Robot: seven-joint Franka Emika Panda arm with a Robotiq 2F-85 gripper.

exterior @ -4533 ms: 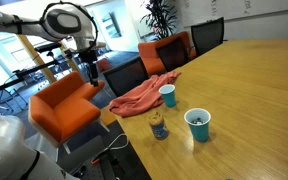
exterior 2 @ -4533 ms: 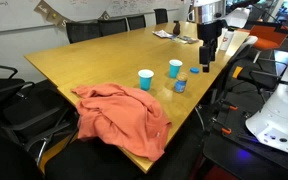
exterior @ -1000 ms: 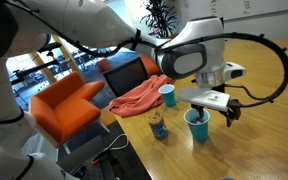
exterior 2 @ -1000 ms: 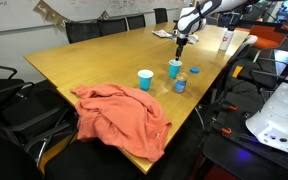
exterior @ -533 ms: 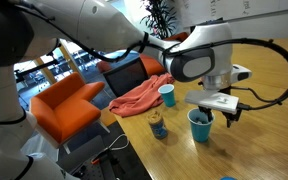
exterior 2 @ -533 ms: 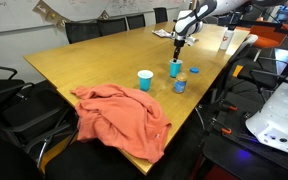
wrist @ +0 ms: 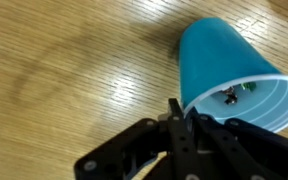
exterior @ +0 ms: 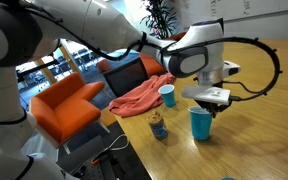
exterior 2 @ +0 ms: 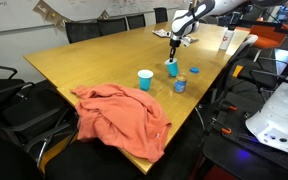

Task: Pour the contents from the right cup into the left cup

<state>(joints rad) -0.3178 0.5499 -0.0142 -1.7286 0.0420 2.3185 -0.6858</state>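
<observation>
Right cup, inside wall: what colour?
Very pale blue, lighter than the outside of the right cup. The wrist view shows it best.

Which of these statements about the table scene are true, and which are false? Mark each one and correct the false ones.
1. The larger teal cup holds small loose bits. True.
2. The orange cloth lies on the floor. False: it lies on the table, hanging over its edge.
3. The smaller blue cup lies on its side. False: it stands upright.
4. The gripper is at the larger cup's rim. True.
</observation>
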